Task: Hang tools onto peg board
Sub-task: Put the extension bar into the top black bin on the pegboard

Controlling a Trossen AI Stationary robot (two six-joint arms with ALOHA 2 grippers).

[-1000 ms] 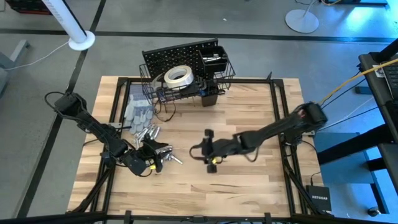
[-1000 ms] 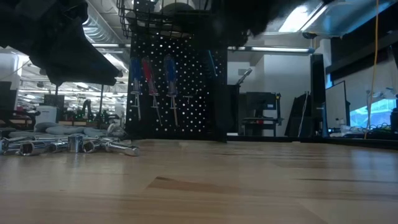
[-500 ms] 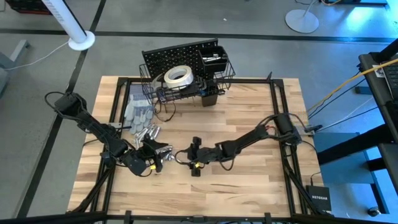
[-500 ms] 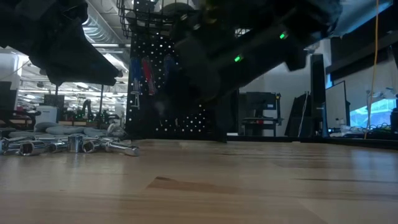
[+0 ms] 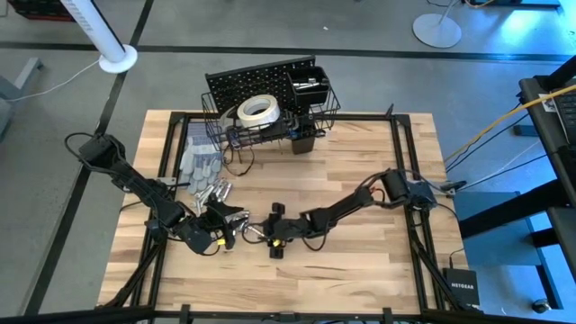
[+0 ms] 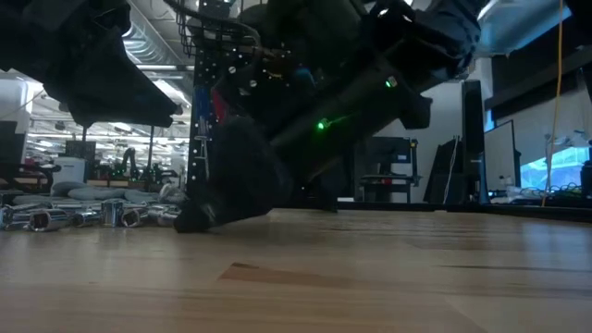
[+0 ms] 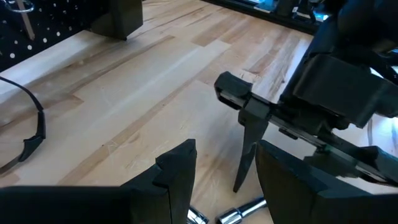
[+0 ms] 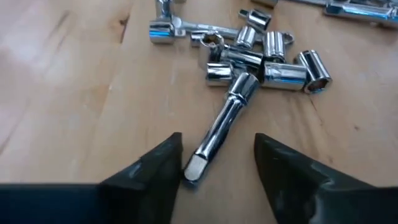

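**Sockets and extension bar between two parted grippers**

Tools (image 8: 249, 56) lie heaped on the wooden table (image 5: 360, 162), near its left front. I see my right gripper (image 8: 214, 163) low over them, fingers apart, the chrome extension bar (image 8: 217, 134) lying between the tips, not clamped. My left gripper (image 5: 219, 236) hovers just beside the heap, fingers also apart, empty. Behind stands the peg board (image 5: 252, 83); its wire basket (image 5: 220, 130) holds a white tape roll (image 5: 257, 110). Grey gloves (image 5: 198, 164) lie nearby. A box (image 5: 461, 288) off the table reads NETGEAR. Grey floor surrounds it.
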